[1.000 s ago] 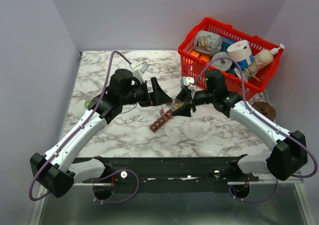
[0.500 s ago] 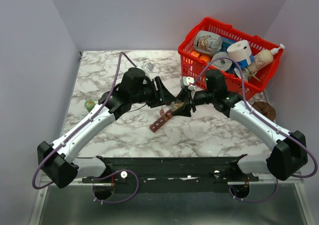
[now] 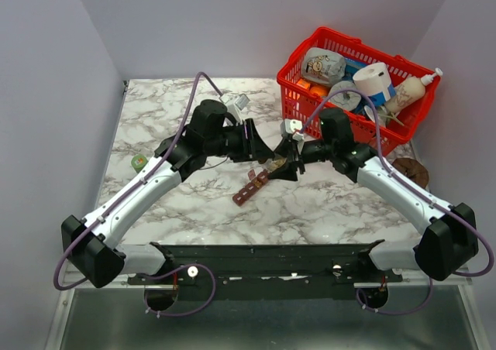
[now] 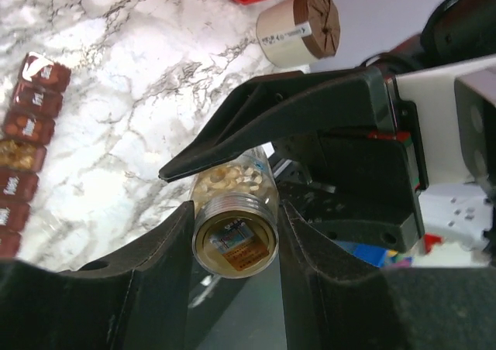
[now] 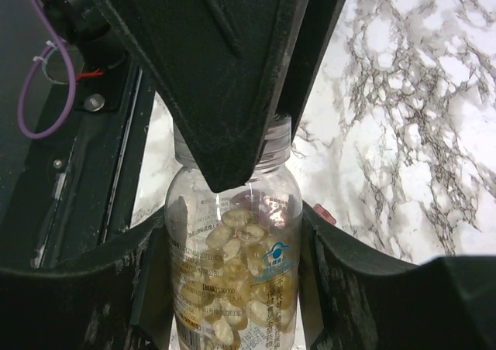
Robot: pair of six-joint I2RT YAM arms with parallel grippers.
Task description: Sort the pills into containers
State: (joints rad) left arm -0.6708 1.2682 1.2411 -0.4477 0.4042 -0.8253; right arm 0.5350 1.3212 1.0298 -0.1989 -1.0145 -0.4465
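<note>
Check that the right gripper (image 5: 232, 217) is clamped on the body of the clear pill bottle (image 5: 232, 303), which it holds above the marble table (image 3: 325, 207). The left gripper (image 4: 235, 214) grips the same bottle, with its fingers (image 4: 174, 249) pressed against both sides of the lid. You will find the pills (image 5: 242, 245), pale tan, inside the bottle. The red-brown pill organizer (image 3: 252, 186) lies on the table just beside the two grippers, on their near side.

One bottle (image 5: 236, 303), pills (image 5: 236, 238) inside uncountable; one containers strip (image 3: 252, 186), one red basket (image 3: 293, 94), one green cap (image 3: 139, 162) — plus left gripper (image 3: 265, 154), right gripper (image 3: 284, 164).
</note>
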